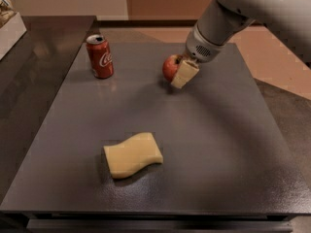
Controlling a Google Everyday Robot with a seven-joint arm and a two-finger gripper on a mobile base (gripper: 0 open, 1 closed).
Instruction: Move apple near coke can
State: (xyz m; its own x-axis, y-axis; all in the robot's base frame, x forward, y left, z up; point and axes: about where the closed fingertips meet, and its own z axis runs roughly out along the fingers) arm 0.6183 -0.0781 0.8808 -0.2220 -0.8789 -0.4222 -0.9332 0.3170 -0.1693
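Nearest, a pale yellow sponge (133, 155) lies flat on the dark table (233, 144). Beyond it the grey arm (228, 18) slants down from the upper right — its gripper (178, 74) clasps the apple (169, 67), one cream finger (184, 74) against its right side. Which way the apple's stem points cannot be told. Farther left, well apart, the coke can (100, 56) stands upright — long axis vertical.

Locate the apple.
In the camera view, the apple is held in the end effector at the table's far middle, right of the coke can.
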